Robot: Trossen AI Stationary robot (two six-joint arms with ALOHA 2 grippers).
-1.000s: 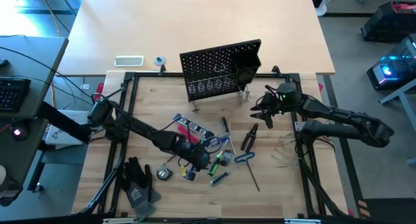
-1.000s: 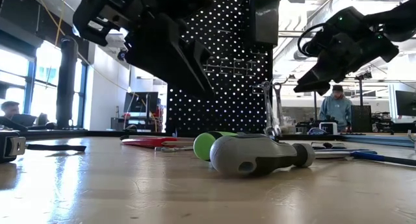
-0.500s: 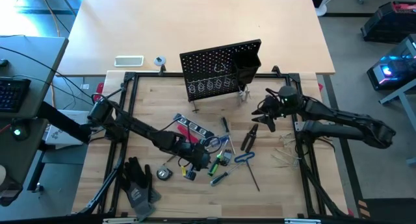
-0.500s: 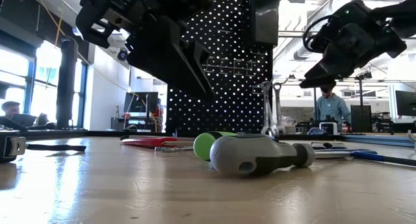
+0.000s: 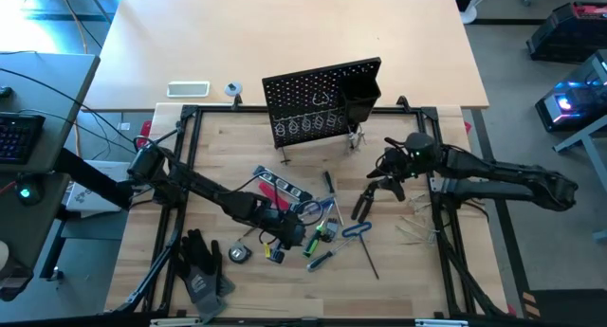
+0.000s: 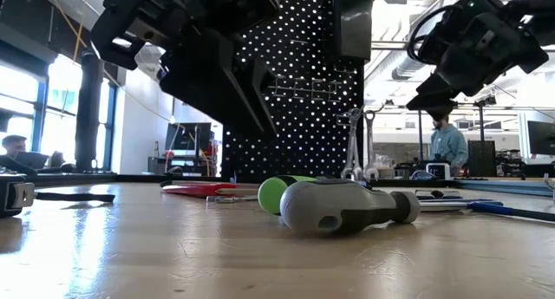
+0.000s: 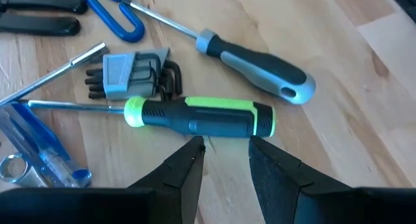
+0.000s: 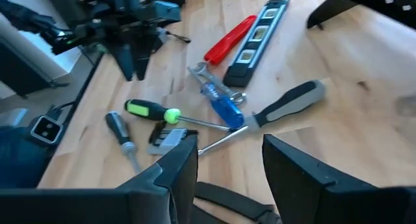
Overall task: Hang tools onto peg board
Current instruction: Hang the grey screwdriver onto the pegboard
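The peg board (image 5: 322, 104) stands upright at the table's far side, with silver wrenches (image 6: 360, 147) upright at its lower right end. Loose tools lie in the middle: a green-black screwdriver (image 7: 195, 117), a grey-black screwdriver (image 7: 260, 55), a blue screwdriver (image 8: 221, 100), black pliers (image 5: 363, 199), a blue-handled hex key (image 5: 356, 230) and a red flat tool (image 8: 231, 39). My left gripper (image 7: 224, 146) hangs open just above the green screwdriver's handle. My right gripper (image 5: 379, 178) is open and holds nothing, in the air between the board and the pliers.
Black work gloves (image 5: 199, 265) and a small tape measure (image 5: 239, 254) lie near the front left. A black level (image 5: 285, 187) and a folding hex key set (image 7: 130, 74) lie among the tools. A white device (image 5: 188, 88) rests to the left of the board. A person (image 6: 447, 143) stands beyond the table.
My right gripper has drawn away from the peg board toward the table's near edge, swinging a little and staying open. My left gripper has kept its place over the green screwdriver.
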